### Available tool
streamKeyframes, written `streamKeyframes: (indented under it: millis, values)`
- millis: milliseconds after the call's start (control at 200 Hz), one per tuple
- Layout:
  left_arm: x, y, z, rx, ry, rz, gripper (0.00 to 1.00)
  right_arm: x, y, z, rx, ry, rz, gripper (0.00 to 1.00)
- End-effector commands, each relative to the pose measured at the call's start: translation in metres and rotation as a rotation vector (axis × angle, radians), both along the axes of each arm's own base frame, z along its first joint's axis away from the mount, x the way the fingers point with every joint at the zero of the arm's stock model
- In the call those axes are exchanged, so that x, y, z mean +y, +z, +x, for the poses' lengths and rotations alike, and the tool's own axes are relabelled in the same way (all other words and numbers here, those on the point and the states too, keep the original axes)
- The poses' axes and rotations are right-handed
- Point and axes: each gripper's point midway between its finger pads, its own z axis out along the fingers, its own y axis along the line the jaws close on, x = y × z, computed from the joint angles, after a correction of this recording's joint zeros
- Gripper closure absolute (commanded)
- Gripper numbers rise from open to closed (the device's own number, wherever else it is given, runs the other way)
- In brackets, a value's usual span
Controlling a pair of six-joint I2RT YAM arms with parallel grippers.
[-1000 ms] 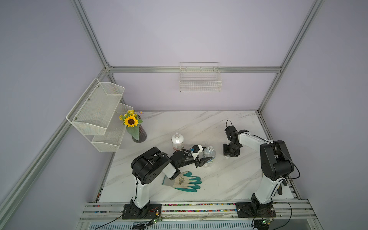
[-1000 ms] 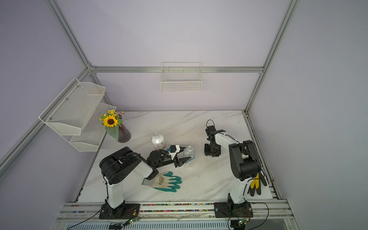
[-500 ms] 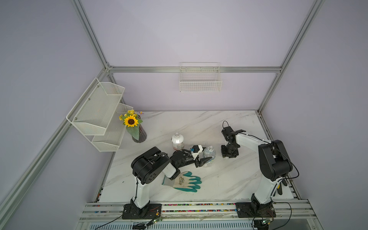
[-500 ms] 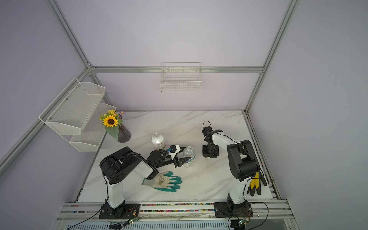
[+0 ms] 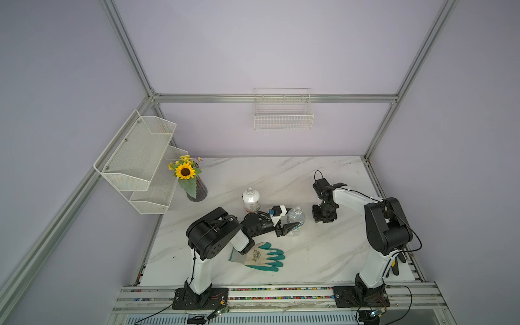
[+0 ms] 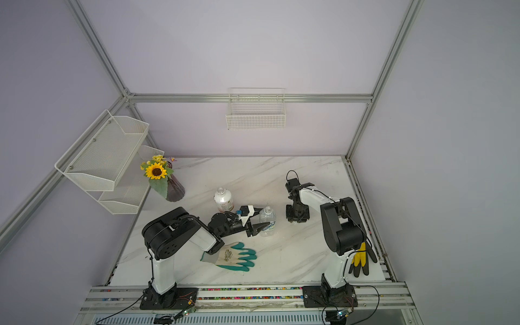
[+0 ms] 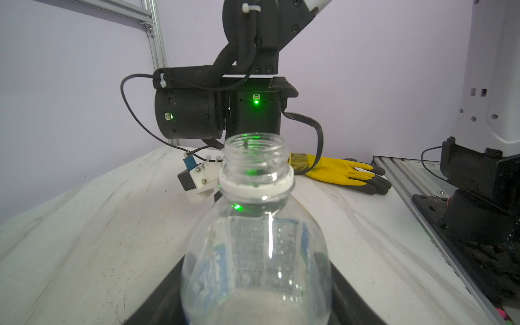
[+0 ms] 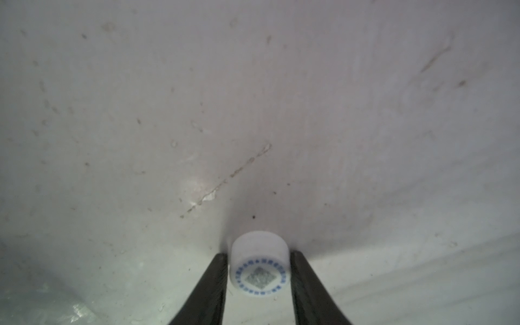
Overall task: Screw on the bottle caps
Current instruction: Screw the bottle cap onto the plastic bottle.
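My left tool (image 5: 292, 225) is clamped on the clear plastic bottle with a blue-and-white label (image 5: 296, 219), which stands upright and uncapped on the white marble surface (image 5: 323, 253). My right tool (image 8: 259, 254) pinches the small round white plastic cap (image 8: 259, 267) down at that surface, near the bottle.

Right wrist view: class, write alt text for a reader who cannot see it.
A white bottle cap, printed on top with a blue dotted ring around a grey diamond, sits on the white marbled table between the dark fingers of the right end effector. Whether they touch it is unclear.
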Motion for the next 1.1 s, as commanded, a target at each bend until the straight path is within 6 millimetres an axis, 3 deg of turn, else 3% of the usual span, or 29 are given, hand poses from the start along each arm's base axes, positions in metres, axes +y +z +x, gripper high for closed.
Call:
streamKeyframes:
  millis: [0, 185, 340, 695, 925, 1095]
  values:
    - [-0.003, 0.002, -0.002, -0.02, -0.024, -0.01, 0.37, 0.003, 0.002, 0.007, -0.015, 0.0, 0.01, 0.6]
    - [-0.003, 0.002, -0.003, -0.024, -0.028, -0.008, 0.37, 0.003, 0.003, 0.009, -0.021, 0.001, 0.008, 0.66]
    - [-0.003, 0.001, -0.003, -0.027, -0.029, -0.005, 0.37, 0.001, 0.019, 0.008, -0.04, 0.0, 0.008, 0.69]
    - [-0.007, 0.001, -0.006, -0.039, -0.064, -0.003, 0.37, 0.012, 0.12, -0.014, -0.156, 0.05, 0.029, 0.69]
    - [-0.012, -0.002, -0.009, -0.046, -0.075, 0.003, 0.37, 0.044, 0.175, -0.027, -0.242, 0.103, 0.106, 0.69]
    - [-0.016, -0.002, -0.01, -0.046, -0.079, 0.007, 0.37, 0.072, 0.196, -0.036, -0.269, 0.155, 0.14, 0.69]
